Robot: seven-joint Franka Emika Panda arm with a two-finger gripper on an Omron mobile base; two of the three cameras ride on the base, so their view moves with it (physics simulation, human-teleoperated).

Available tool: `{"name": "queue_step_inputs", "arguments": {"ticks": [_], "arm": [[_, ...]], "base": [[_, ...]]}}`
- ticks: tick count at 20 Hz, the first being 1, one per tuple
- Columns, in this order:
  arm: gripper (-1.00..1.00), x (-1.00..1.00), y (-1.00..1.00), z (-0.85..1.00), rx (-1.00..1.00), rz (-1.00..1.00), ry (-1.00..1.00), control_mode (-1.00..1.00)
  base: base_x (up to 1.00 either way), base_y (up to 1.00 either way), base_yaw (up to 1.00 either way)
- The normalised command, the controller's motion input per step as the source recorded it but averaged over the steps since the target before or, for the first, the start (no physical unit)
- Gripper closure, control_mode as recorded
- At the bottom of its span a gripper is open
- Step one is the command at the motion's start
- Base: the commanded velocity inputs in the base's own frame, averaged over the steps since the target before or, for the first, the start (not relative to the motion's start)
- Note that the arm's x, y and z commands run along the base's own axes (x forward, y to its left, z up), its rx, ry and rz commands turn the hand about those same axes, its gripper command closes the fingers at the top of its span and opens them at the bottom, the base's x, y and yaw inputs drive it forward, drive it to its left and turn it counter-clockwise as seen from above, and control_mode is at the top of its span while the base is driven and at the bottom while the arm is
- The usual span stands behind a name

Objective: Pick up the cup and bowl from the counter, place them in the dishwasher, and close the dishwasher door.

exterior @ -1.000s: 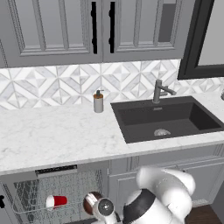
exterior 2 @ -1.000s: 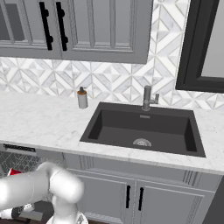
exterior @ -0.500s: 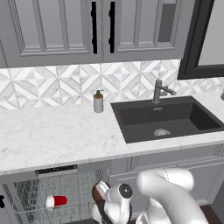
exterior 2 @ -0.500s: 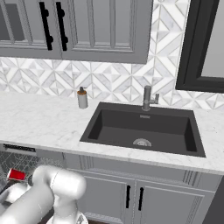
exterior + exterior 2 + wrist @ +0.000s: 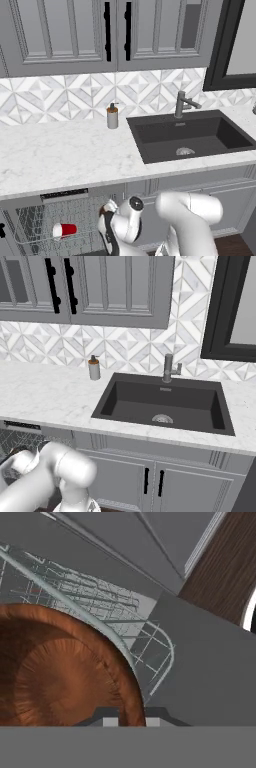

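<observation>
In the hand view the dark brown bowl point(image 5: 60, 672) looms large at the lower left, and my gripper point(image 5: 131, 718) is shut on its rim. Behind it lie the grey wire rack point(image 5: 150, 647) of the dishwasher and the lowered dark grey dishwasher door point(image 5: 210, 677). From the left base view, the gripper point(image 5: 106, 225) hangs low by the right end of the rack point(image 5: 35, 225), with a bit of the bowl point(image 5: 103, 210) showing at the hand. The red cup point(image 5: 64, 230) lies on its side in the rack. The white marble counter point(image 5: 65, 155) runs above.
A dark sink point(image 5: 190, 135) with a grey faucet point(image 5: 182, 104) is set into the counter at the right. A grey soap dispenser point(image 5: 112, 116) stands by the backsplash. Grey panelled cabinets point(image 5: 150, 481) sit under the sink, beside my arm. Wood floor point(image 5: 225, 567) shows beyond the door.
The hand has turned and lifted a little with the bowl, staying at the rack's right end. The cup has not moved in the rack.
</observation>
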Motion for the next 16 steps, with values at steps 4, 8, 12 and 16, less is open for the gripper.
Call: {"name": "queue_step_inputs", "arguments": {"ticks": [4,8,12,16], "arm": [[1.0,0.4,0.45,-0.14,0.0,0.0,0.01,-1.0],[1.0,0.36,0.41,-0.79,0.01,0.0,0.02,-1.0],[1.0,0.15,0.26,-0.92,0.02,0.02,0.0,-1.0],[1.0,0.15,0.24,-0.72,0.0,0.01,0.06,-1.0]], "base": [[0.0,0.0,0.0],[0.0,0.0,0.0],[0.0,0.0,0.0],[0.0,0.0,0.0]]}}
